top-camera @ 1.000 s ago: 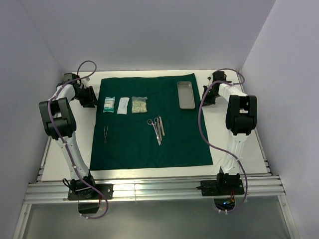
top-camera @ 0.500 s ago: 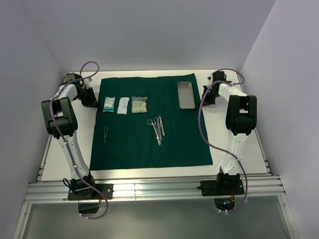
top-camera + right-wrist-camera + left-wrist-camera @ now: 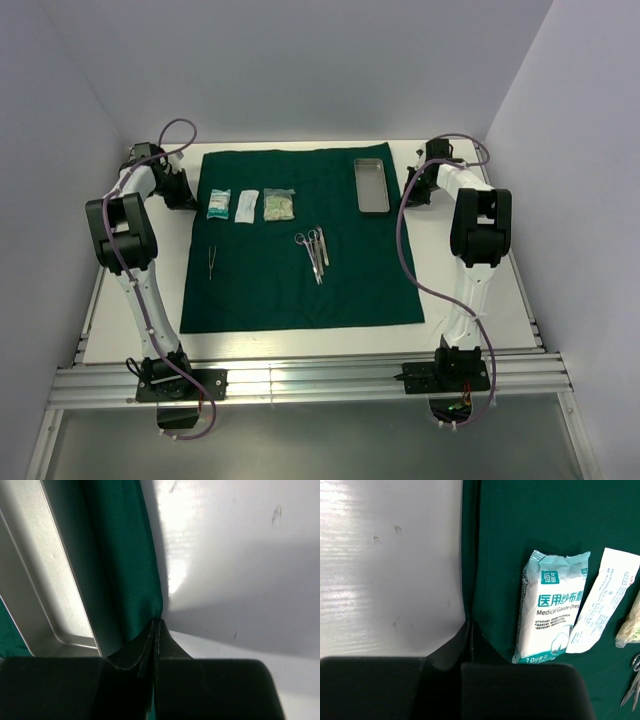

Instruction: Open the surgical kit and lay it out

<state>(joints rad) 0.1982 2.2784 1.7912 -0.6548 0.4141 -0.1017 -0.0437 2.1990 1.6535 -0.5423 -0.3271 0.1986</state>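
Both arms pinch the far side edges of the spread green cloth [image 3: 300, 290] on the white surface [image 3: 480, 300].
The left gripper [image 3: 469, 626] has its jaws closed on the cloth's left hem, just beside three pale packets [image 3: 247, 204] lying in a row. Tweezers [image 3: 211, 262] lie nearer the bases and the clamps [image 3: 315, 255] lie mid-cloth. The steel tray [image 3: 372, 186] rests far right, near the right gripper [image 3: 156, 624], whose jaws are closed on the right hem.
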